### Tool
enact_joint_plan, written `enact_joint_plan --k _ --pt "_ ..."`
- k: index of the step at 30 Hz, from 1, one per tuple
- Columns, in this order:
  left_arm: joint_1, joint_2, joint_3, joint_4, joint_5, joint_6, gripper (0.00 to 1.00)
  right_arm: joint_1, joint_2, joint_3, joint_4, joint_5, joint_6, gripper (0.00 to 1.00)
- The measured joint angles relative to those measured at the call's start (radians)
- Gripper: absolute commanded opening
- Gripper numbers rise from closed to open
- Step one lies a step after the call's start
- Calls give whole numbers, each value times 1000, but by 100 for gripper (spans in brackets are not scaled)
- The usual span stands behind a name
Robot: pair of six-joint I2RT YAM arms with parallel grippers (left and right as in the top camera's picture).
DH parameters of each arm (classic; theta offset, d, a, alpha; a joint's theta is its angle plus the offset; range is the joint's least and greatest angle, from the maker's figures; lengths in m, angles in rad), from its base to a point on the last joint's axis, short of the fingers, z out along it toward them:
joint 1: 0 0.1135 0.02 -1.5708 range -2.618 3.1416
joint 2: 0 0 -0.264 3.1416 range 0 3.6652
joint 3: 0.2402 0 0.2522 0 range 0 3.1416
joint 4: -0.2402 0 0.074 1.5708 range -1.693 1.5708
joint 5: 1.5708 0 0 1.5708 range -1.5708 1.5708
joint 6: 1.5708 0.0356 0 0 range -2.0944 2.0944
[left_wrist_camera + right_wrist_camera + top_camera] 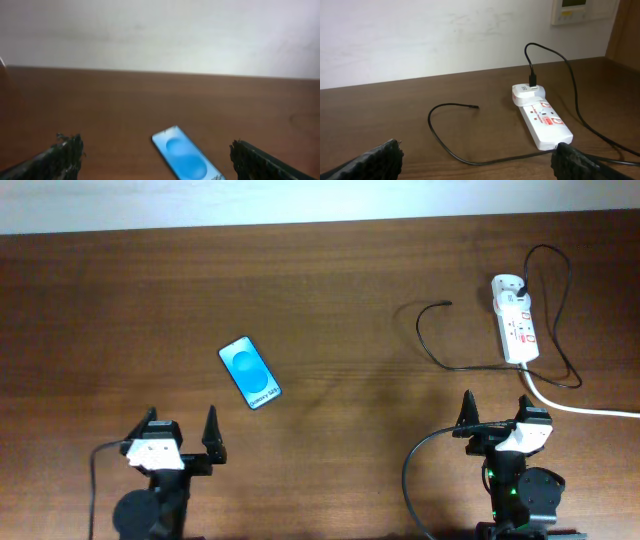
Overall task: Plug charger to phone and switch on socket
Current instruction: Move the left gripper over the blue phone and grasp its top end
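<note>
Tabletop [330, 290] of dark wood shows whole only from overhead, where both arms stand at its near edge. The left gripper [182, 420] and the right gripper [497, 408], two in all, each have their fingers spread wide with nothing between them.

One socket [517, 330] lies toward the far right corner, its thick white cord [580, 408] running off the right edge. Only the right wrist view shows its red markings plainly and the white adapter [527, 92] seated at its far end. It lies ahead of the right gripper, slightly to the right, and apart from it.

One phone [250, 372], screen up and bright blue, lies left of the table's middle, turned at a slant. It lies ahead of the left gripper and apart from it, and the left wrist view shows it between that gripper's fingers. The right wrist view does not take it in.

One charger [432, 352] runs from the adapter in a loop round the socket's right side. It passes along in front of the socket, then curls back. Its connector tip [447, 304] lies loose on the wood left of the socket, well apart from the phone.
</note>
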Motion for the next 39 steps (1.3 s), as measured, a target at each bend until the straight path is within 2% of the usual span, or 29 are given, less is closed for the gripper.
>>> enact_joint_plan --k 5,10,14,16,17,19,24,27,32,35,39 --pt "0 216 182 -42 33 -31 99 0 -2 0 0 0 0 99" --pt "-11 542 463 -212 76 -62 99 0 -3 0 0 0 0 99" --pt "-116 879 807 -443 85 -70 99 0 -3 0 0 0 0 99" --pt "-157 982 904 -512 80 -70 99 0 -3 0 0 0 0 99" --pt "-192 1061 972 -510 86 -70 99 0 -3 0 0 0 0 99" --pt "-221 1147 995 -507 101 -70 99 0 -3 0 0 0 0 99" --pt "-224 1276 995 -520 151 -101 98 0 -3 0 0 0 -1 99" --pt "-224 1310 995 -521 140 -229 99 0 -3 0 0 0 0 99" --pt "-224 1310 1001 -560 26 -415 99 0 -3 0 0 0 0 99" --pt "-226 1371 1104 -661 -21 -471 99 0 -3 0 0 0 0 99" --pt "-241 1588 1413 -884 -123 -518 99 0 -3 0 0 0 0 99"
